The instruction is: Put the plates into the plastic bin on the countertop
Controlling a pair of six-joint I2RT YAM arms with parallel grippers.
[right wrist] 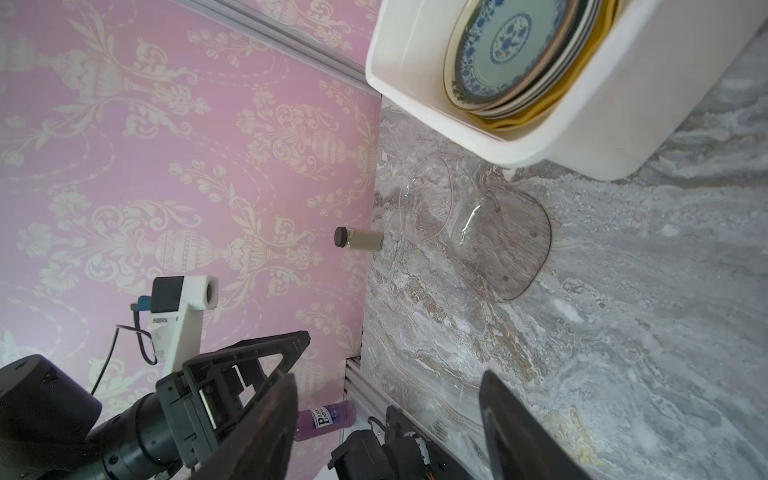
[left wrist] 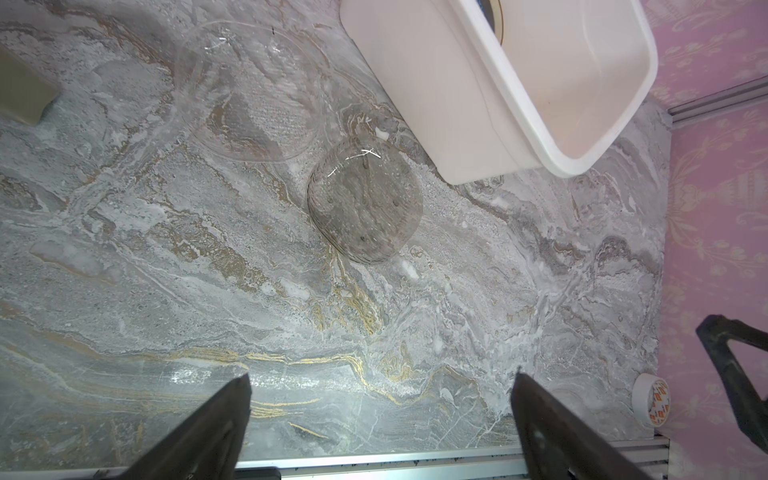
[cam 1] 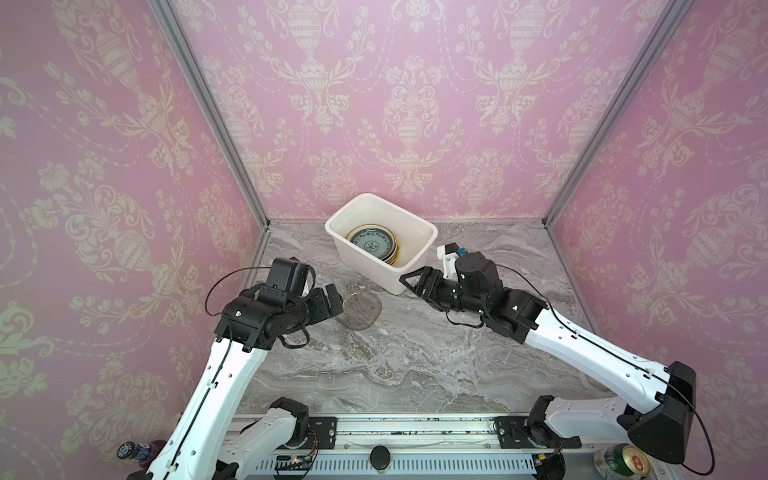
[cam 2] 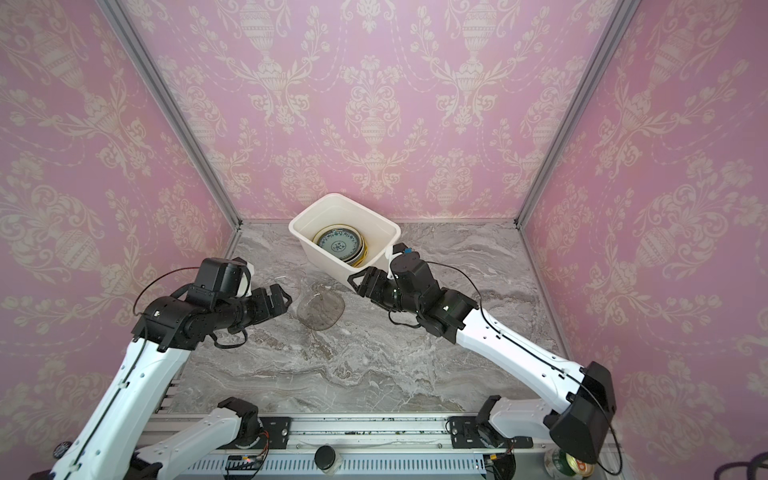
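The glass plate (cam 1: 360,309) lies on the table (cam 1: 415,365), at 7 o'clock from the plastic bin (cam 1: 415,270) with stacked plates (cam 1: 372,245). The left end effector (cam 1: 334,297) and right end effector (cam 1: 409,282) flank it, open and empty, probably to lift it.

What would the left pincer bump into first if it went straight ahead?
Probably the smoky glass plate, lying right ahead of the left pincer; it might pass just above it, though.

Pink damask wallpaper (cam 1: 374,41), aluminium corner posts (cam 1: 208,108).
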